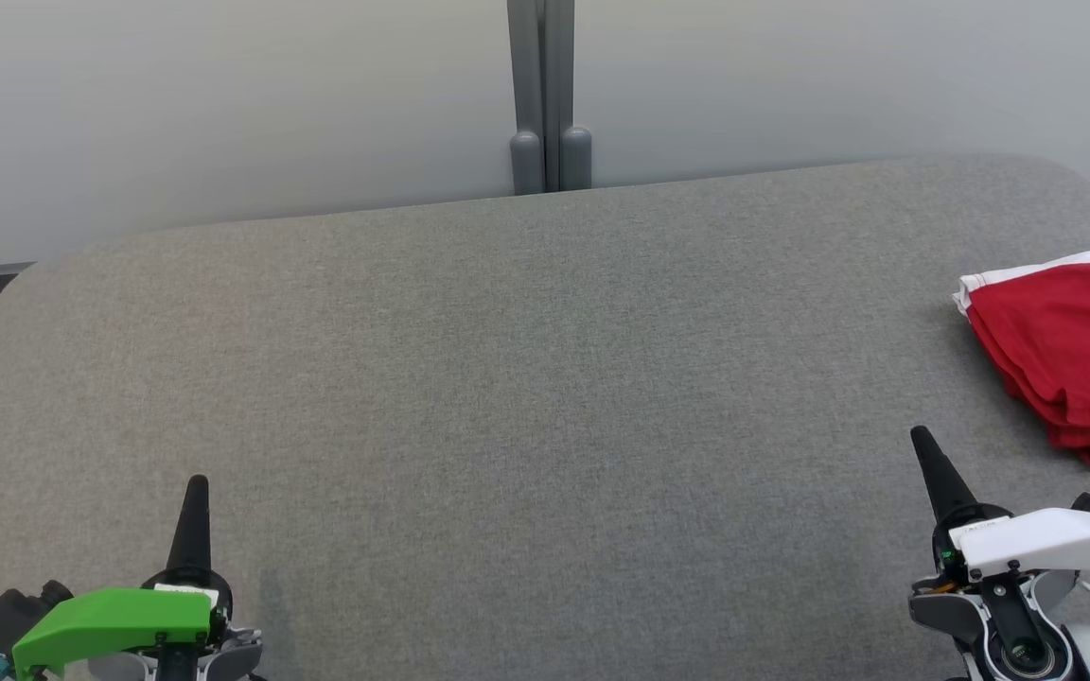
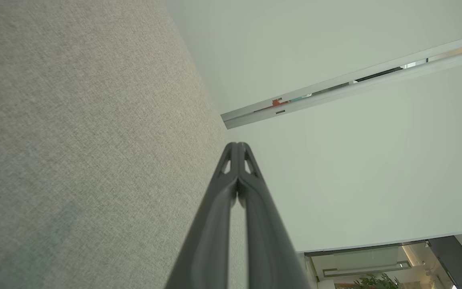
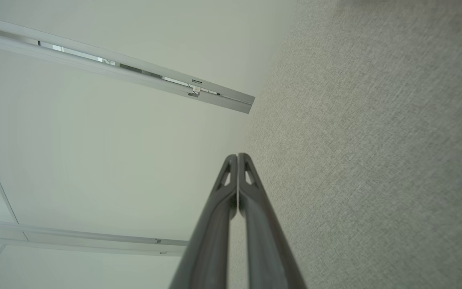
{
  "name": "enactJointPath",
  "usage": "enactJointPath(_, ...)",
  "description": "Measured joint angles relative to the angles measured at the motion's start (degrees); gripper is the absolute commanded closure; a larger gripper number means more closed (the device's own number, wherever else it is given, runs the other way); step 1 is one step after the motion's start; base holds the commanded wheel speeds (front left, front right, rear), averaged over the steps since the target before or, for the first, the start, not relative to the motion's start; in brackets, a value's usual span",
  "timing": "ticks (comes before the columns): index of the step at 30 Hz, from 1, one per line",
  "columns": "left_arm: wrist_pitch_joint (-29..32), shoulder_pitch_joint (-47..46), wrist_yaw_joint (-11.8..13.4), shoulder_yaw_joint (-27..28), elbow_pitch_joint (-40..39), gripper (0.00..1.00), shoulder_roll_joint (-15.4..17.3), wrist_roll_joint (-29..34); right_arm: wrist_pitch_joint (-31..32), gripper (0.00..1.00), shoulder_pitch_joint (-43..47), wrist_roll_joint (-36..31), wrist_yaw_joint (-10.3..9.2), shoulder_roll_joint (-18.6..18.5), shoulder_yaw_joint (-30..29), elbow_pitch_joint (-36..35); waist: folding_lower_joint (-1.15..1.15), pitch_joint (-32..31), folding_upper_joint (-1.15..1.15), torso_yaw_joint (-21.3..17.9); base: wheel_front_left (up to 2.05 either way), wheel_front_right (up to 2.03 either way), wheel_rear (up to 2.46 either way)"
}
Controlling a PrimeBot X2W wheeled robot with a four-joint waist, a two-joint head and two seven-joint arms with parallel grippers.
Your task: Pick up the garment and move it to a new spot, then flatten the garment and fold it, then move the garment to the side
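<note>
Both shut and empty, your left pincer [image 1: 197, 488] and right pincer [image 1: 923, 443] sit near, while the folded garment [image 1: 1065, 359] lies by the worktop's [image 1: 507, 378] right edge, where a careless nudge could push it off.

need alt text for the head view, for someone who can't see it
A folded red garment with white trim lies at the right edge of a grey fabric surface. The left gripper, green-capped, and right gripper, white-capped, sit at the bottom corners, fingers shut and empty.
</note>
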Motion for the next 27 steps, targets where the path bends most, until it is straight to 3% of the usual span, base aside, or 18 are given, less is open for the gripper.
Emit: enactJointPath(27,3.2,-1.8,-0.5,0.6,-0.4,1.00,0.1,-11.9,1.8,1.00,-1.2,11.8,0.00,1.3,-1.7,0.1,0.00,0.6,0.00,0.5,0.00,0.00,0.00)
